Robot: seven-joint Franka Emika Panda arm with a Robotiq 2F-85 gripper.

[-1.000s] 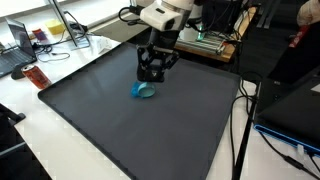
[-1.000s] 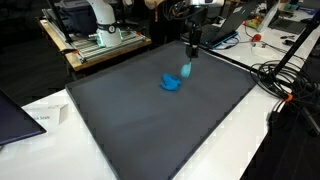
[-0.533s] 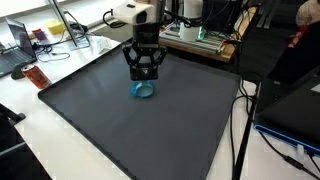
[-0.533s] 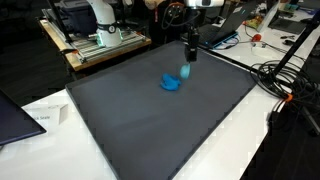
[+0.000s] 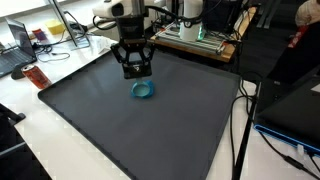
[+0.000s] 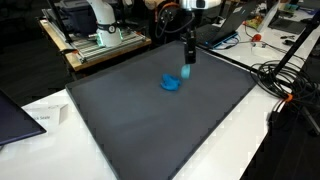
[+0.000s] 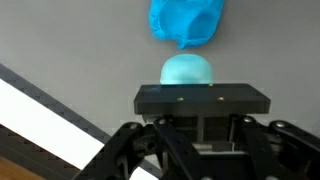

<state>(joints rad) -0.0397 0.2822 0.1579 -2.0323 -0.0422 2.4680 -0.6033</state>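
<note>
A blue bowl-like object (image 5: pixel 144 90) (image 6: pixel 172 83) lies on the dark mat (image 5: pixel 130 130) (image 6: pixel 150 120), crumpled-looking in the wrist view (image 7: pixel 186 22). My gripper (image 5: pixel 135 72) (image 6: pixel 187 66) (image 7: pixel 200 90) hangs just behind it, a little above the mat. Its jaws stand about half open, gripping a small pale turquoise rounded piece (image 6: pixel 186 72) (image 7: pixel 187 70) that pokes out beyond the fingertips. In the wrist view that piece sits right below the blue object, apart from it. How the pads meet the piece is hidden by the gripper body.
The mat covers a white table (image 5: pixel 60 140) (image 6: pixel 250 130). Behind it stand equipment racks (image 5: pixel 200 40) (image 6: pixel 100 40), a laptop (image 5: pixel 20 45) and cables (image 6: pixel 285 80). A red item (image 5: pixel 35 77) lies near the mat's edge. A dark panel (image 6: pixel 15 115) rests at the table's corner.
The arm has moved a little sideways, carrying the turquoise piece. The blue object has stayed where it was. The jaws have stayed about half open.
</note>
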